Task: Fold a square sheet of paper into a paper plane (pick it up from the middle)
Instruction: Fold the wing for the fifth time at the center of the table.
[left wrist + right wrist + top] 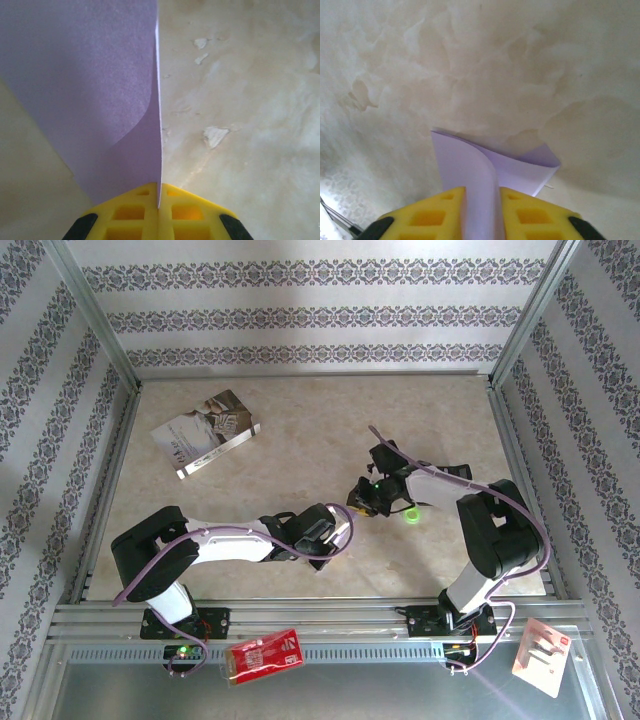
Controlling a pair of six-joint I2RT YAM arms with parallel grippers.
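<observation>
The square sheet of paper (100, 100) is pale lilac and stands on edge in the left wrist view, a curved fold running through it. My left gripper (160, 200) is shut on its lower edge, the yellow fingers (130, 212) pressed together with the paper between them. In the right wrist view the same sheet (470, 165) bulges as a rounded loop between the fingers of my right gripper (482, 192), whose jaws stand apart around it. From above, the left gripper (335, 525) and right gripper (362, 495) meet close together at the table's middle. The paper plane is not yet folded.
A grey-white printed booklet (205, 432) lies at the back left of the marbled table (300, 410). A green ring (413, 513) sits beside the right arm. A red packet (265, 653) and a white card packet (543, 655) rest on the near metal ledge.
</observation>
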